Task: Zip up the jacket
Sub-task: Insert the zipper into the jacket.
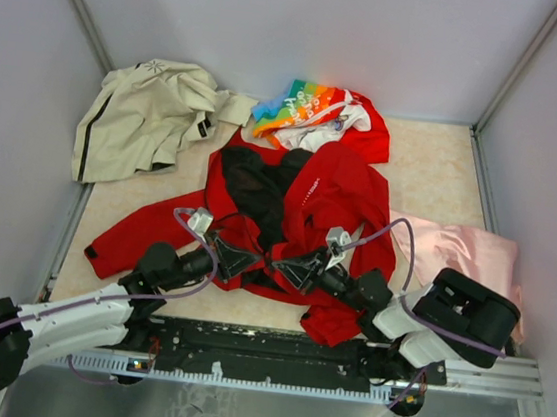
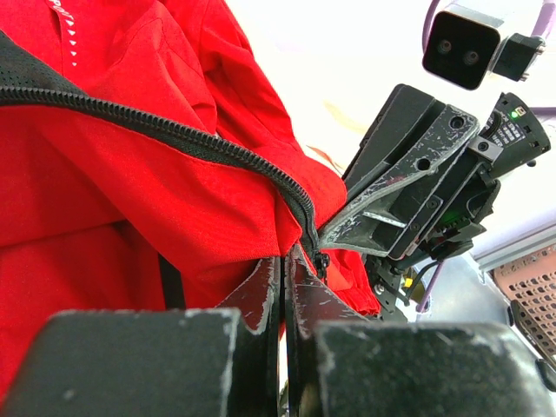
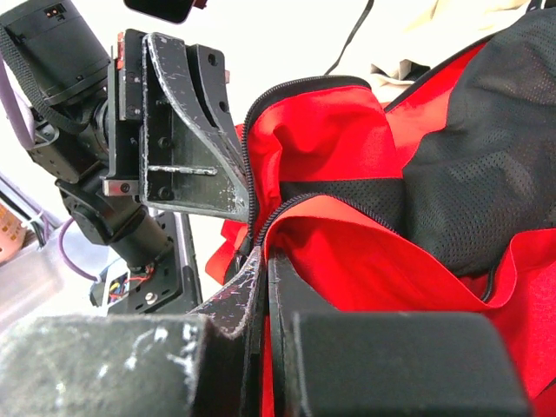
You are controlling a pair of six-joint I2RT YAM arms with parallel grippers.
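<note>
Scuffed black fingers [image 2: 256, 295] of my left gripper [image 2: 284, 261] fill the bottom of its wrist view. They are pressed together on the lower end of the dark zipper [image 2: 174, 130] of the bright red jacket [image 2: 130, 208]. At the bottom of the other wrist view my right gripper [image 3: 262, 256] is likewise clamped flat on the facing zipper edge, with the black mesh lining [image 3: 469, 191] at right of frame. From above, both grippers meet tip to tip at lower centre, at the jacket's hem. The jacket lies spread open in the middle of the tan table [image 1: 433, 176], one sleeve running toward the lower left. A beige jacket with a black stripe [image 1: 143, 118] sits upper left. A rainbow-and-white printed garment [image 1: 315, 112] lies at upper centre, touching the red collar, and a pale pink cloth [image 1: 465, 252] lies at right.
</note>
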